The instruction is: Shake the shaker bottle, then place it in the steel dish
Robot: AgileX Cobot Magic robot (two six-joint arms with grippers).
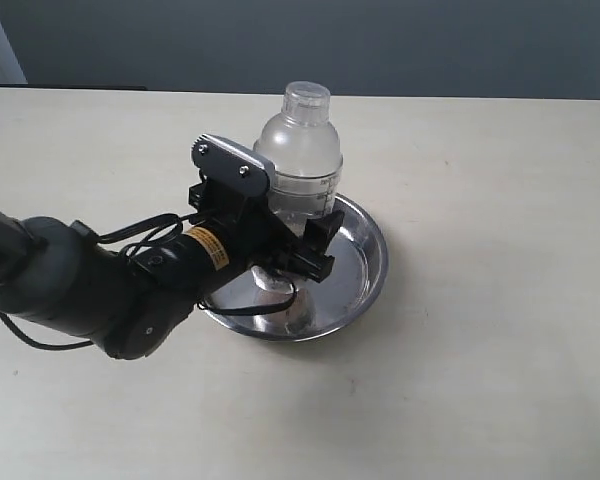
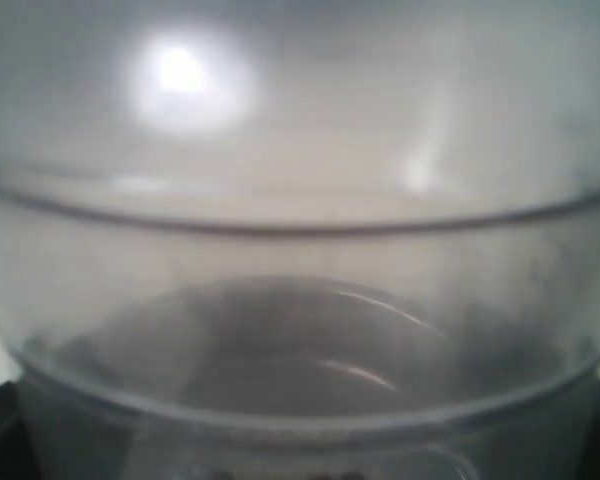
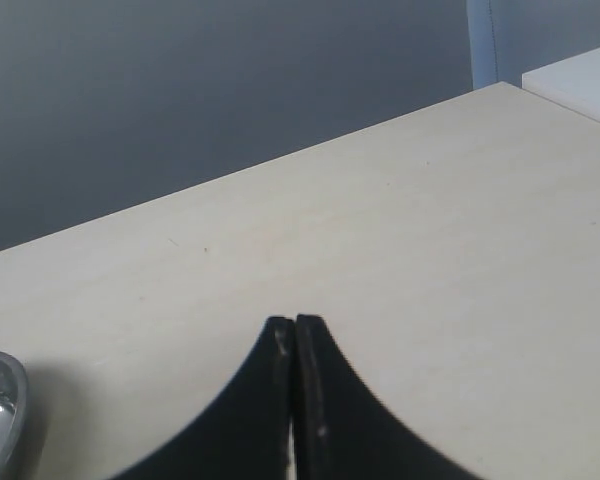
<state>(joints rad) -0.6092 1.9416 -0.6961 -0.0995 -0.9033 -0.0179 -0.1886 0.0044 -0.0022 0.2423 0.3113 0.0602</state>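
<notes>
Over the dish (image 1: pixel 365 265), the bottle (image 1: pixel 300 140) is being held upright with its cap on top. The setting-down part of your task is therefore still under way. I am judging that from how the bottle is held, since its base is hidden behind the arm. Your left gripper (image 1: pixel 290 240) is reaching in low and nearly level, its jaws straddling the bottle's lower body just above the rim. That low hold is making sense: it is putting the grip near the weight and leaving the dome and cap clear. Those jaws are pinching the bottle. One finger is showing at the bottle's right side and the other is hidden behind the wrist. The left wrist view is showing nothing but blurred clear plastic, very close to the lens. Your right gripper (image 3: pixel 295 330) is hanging well apart over the table (image 1: pixel 480 380), its jaws pressed together and holding nothing, with only the edge of the dish peeking into its view. It is sitting out of the way, I would say, because one arm is enough here. If you are letting go next, you are wanting to spread the jaws evenly and back out along the arm's own line. The bottle is still held above the dish, and once it is down a sideways drag could tip it.
</notes>
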